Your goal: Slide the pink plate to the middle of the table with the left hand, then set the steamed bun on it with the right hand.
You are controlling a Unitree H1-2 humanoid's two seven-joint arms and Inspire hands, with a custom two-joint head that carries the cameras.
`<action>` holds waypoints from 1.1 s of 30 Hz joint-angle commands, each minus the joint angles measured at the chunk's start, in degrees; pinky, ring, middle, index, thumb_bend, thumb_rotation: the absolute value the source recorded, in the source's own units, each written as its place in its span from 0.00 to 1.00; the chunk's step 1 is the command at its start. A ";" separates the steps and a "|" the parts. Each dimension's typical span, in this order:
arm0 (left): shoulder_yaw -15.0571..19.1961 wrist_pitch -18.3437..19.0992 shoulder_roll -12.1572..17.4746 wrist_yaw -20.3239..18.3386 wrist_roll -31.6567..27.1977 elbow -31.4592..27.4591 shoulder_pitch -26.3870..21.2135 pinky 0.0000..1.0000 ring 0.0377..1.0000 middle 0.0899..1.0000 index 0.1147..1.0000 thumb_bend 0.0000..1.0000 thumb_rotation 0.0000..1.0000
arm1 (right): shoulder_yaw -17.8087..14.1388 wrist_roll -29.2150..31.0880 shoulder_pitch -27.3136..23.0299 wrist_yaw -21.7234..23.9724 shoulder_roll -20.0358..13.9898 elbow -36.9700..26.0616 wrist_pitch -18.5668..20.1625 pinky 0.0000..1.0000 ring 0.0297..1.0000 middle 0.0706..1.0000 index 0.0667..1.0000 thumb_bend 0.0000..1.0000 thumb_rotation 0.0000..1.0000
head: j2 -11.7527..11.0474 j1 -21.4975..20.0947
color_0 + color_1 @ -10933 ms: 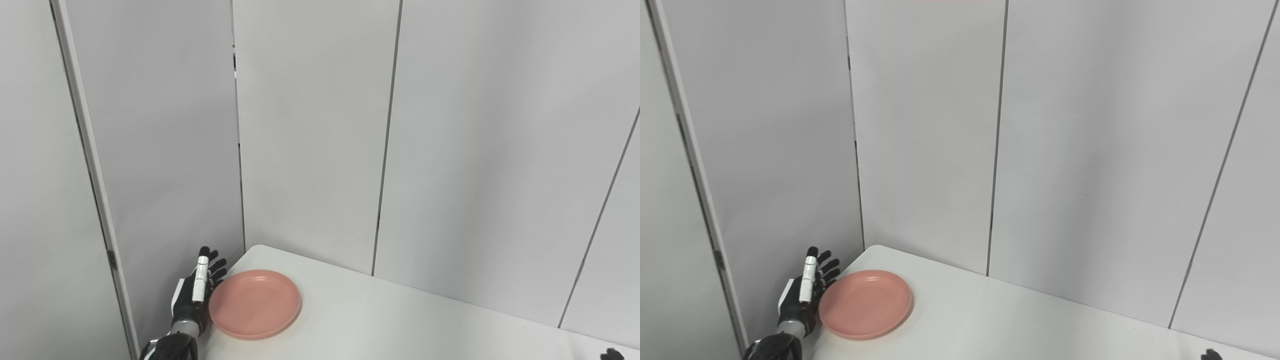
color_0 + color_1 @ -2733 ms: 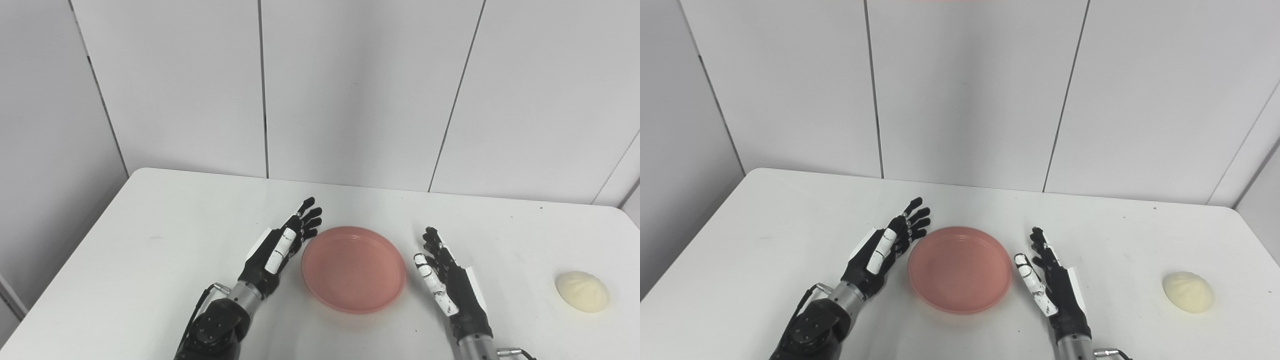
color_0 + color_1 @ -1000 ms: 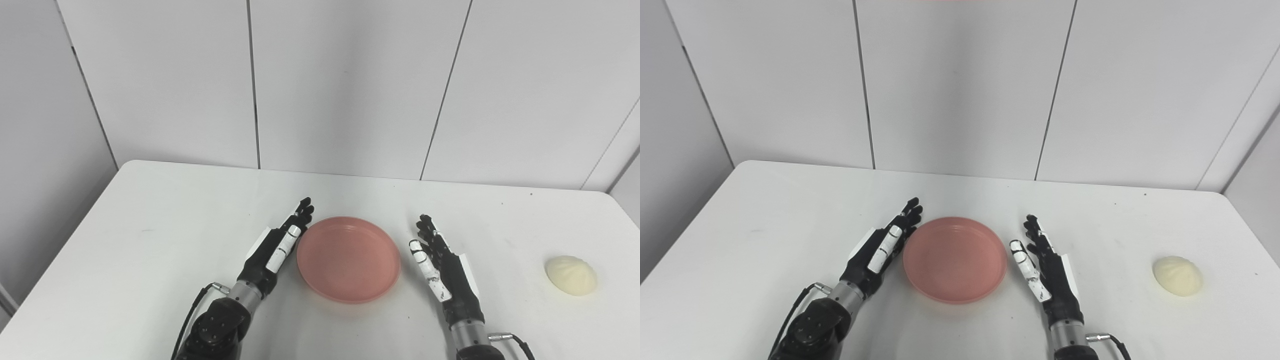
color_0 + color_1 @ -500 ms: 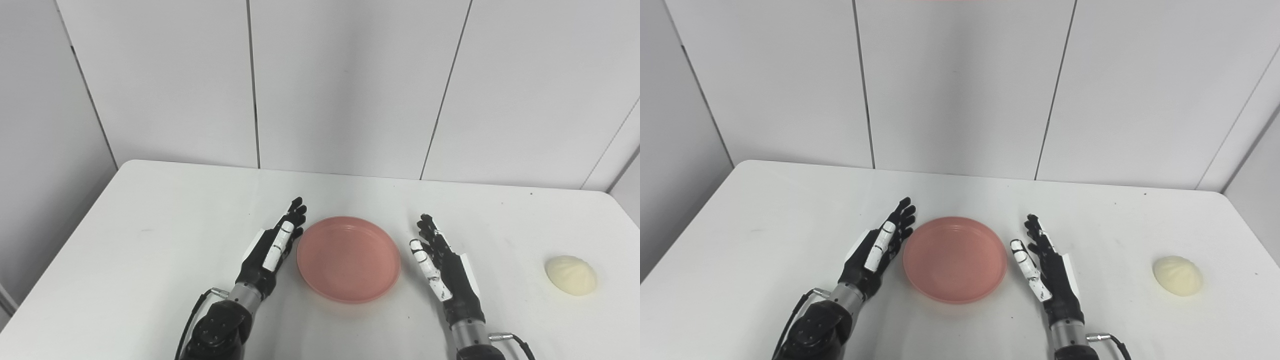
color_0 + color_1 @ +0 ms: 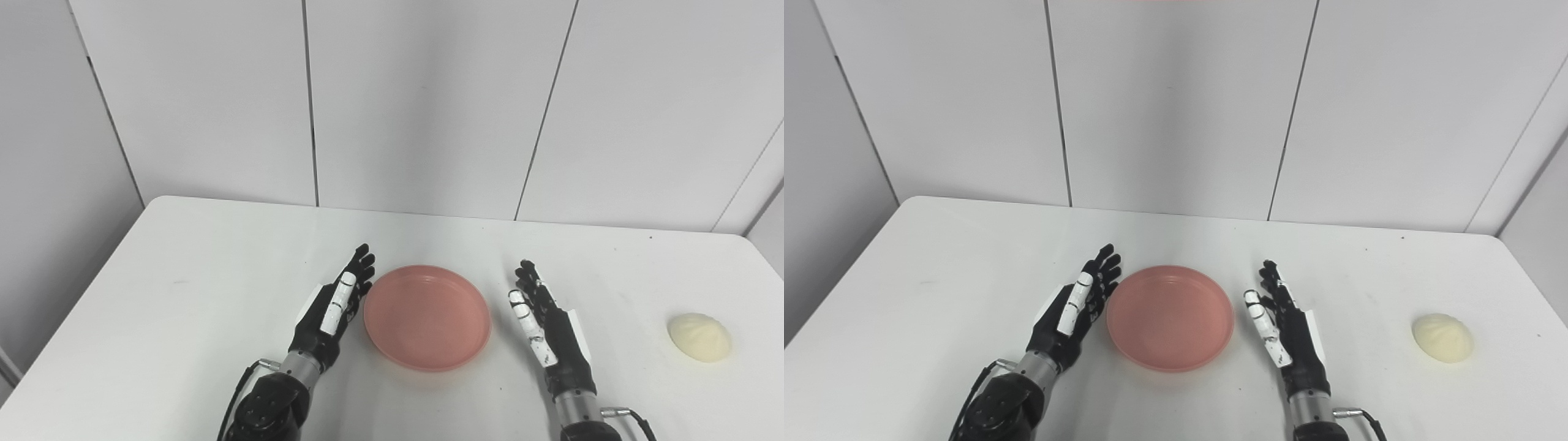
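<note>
The pink plate (image 5: 427, 315) lies flat near the middle of the white table (image 5: 184, 263). My left hand (image 5: 334, 307) is open, fingers straight, just left of the plate's rim with a small gap. My right hand (image 5: 547, 331) is open and empty, on edge just right of the plate, clear of its rim. The steamed bun (image 5: 699, 337), pale cream and rounded, sits on the table far to the right, well away from the right hand; it also shows in the right eye view (image 5: 1442, 338).
Grey wall panels (image 5: 429, 104) stand behind the table's far edge. The table's left edge (image 5: 73, 306) and right corner (image 5: 756, 245) are in view.
The left hand has drawn slightly left, away from the plate's rim. The right hand has shifted a little to the right. Plate and bun have not moved in the last second.
</note>
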 commanded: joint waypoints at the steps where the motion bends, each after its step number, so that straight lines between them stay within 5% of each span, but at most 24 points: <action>1: 0.34 2.51 -0.35 0.80 -0.34 1.43 0.88 1.00 1.00 1.00 1.00 0.65 1.00 | -1.25 1.39 -1.05 -1.10 -0.11 1.02 -2.61 0.92 0.94 0.94 0.93 0.53 0.82 | 0.10 0.01; 8: 1.56 2.32 -0.76 0.61 -1.25 2.59 0.31 1.00 1.00 1.00 1.00 0.67 1.00 | -3.32 2.01 -1.71 -2.54 -0.73 0.02 0.45 0.95 0.96 0.95 0.95 0.57 0.86 | 0.01 -0.69; 14: 2.31 2.02 -1.03 1.00 -1.90 3.15 -0.15 1.00 1.00 1.00 1.00 0.65 1.00 | -5.80 1.68 -2.48 -5.93 0.12 0.46 0.42 0.88 0.88 0.88 0.88 0.64 0.76 | -0.13 -3.35; 18: 2.88 1.08 -0.92 1.23 -2.19 3.66 -0.58 1.00 1.00 1.00 1.00 0.63 1.00 | -5.51 1.20 -3.05 -5.42 -1.55 0.60 -0.27 0.93 0.91 0.92 0.93 0.59 0.78 | -0.49 -5.73; 23: 3.07 0.90 0.00 0.41 -2.51 3.69 -0.84 1.00 1.00 1.00 1.00 0.63 1.00 | -6.06 -2.05 -3.82 -6.41 -4.73 -3.10 1.71 0.87 0.93 0.93 0.93 0.50 0.60 | -1.17 -9.82; 26: 2.86 0.73 0.43 0.42 -2.06 3.65 -0.94 1.00 1.00 1.00 1.00 0.64 1.00 | -6.27 -4.98 -4.16 -7.32 -6.30 -4.62 2.92 0.88 0.92 0.92 0.93 0.52 0.61 | -1.23 -10.75; 33: 2.78 0.79 0.72 0.19 -2.27 3.65 -1.17 1.00 1.00 1.00 1.00 0.62 1.00 | -10.93 -1.19 -5.12 -4.90 -12.85 -11.99 9.52 0.77 0.84 0.85 0.86 0.51 0.39 | -1.96 -12.47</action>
